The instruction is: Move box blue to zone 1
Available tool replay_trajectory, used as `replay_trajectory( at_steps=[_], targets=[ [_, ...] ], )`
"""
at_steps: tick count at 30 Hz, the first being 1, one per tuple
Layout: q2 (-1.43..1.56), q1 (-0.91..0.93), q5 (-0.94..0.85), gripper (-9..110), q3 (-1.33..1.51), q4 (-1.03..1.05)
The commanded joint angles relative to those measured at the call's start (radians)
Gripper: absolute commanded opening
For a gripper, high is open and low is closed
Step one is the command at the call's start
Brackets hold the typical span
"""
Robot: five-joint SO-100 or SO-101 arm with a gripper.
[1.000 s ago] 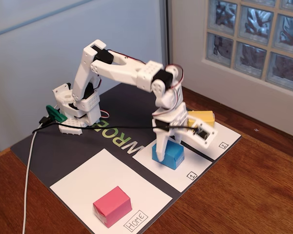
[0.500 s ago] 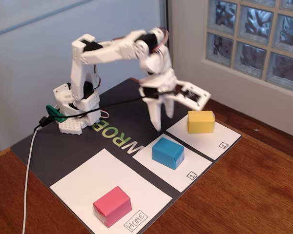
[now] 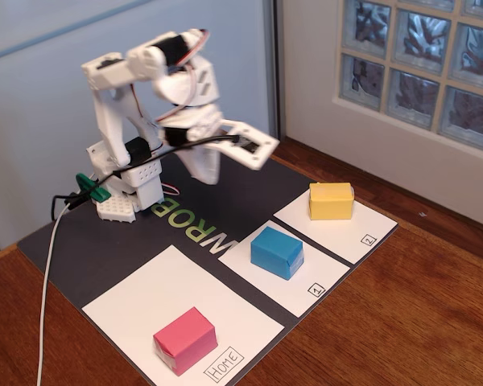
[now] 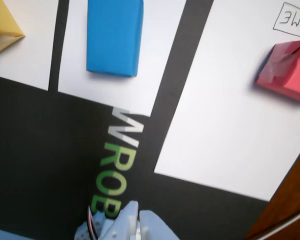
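Already the blue box [image 3: 277, 252] – a crisp paper-wrapped cuboid – sits on the flat white zone 1 [image 3: 302, 273]; the pincer [image 3: 233, 157] hangs above – jaws apart, empty.

A brown wooden table [image 3: 435, 322] carried a black mat [image 3: 105, 241] with green and white lettering. In the fixed view, the mat covered the table's left and middle, leaving bare wood at right and near.
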Motion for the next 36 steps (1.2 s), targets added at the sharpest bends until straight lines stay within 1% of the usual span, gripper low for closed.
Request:
replay_trajectory(
  at_steps=[1,5,11,17,22,26,31,36],
  targets=[
    [0.287,0.077,-0.038,-1,0.365,-0.11],
    [0.453,0.126,-0.074,-1,0.624,-0.179],
    [0.77,0.141,-0.074,-1,0.965,-0.282],
    [1.104,0.143,-0.058,-1,1.201,-0.252],
    [1.402,0.135,0.0,0,1.342,-0.15],
    [1.454,0.147,0.038,0,1.367,-0.114],
    [1.479,0.135,0.129,0,1.397,-0.127],
    [1.479,0.124,0.147,0,1.428,-0.161]
  ],
)
